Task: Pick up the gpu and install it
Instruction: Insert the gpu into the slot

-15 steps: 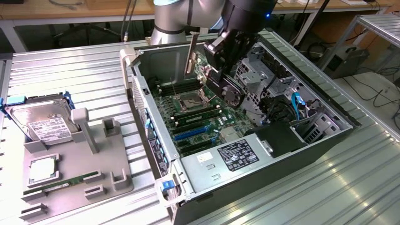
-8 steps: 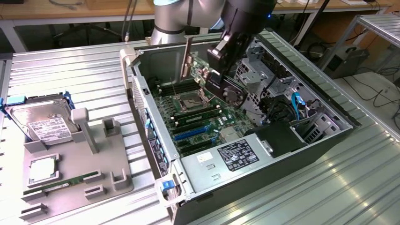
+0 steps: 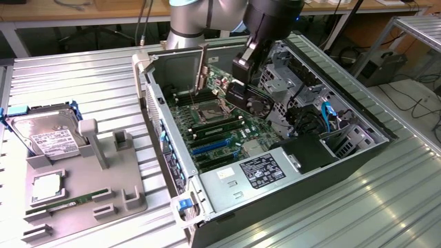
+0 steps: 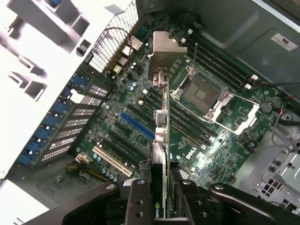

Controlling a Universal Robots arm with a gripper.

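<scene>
One gripper (image 4: 162, 199), jaws partly closed, clamped one gpu (image 4: 159, 150) edge-on above one motherboard (image 4: 136, 105) marked Dell; the card showed an Nvidia logo.

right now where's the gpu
The gpu is inside the open case, toward the exterior view's middle. It stands upright in the gripper over the motherboard, near the cpu socket.

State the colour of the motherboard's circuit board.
Green. The motherboard shows best in the wrist view.
</scene>
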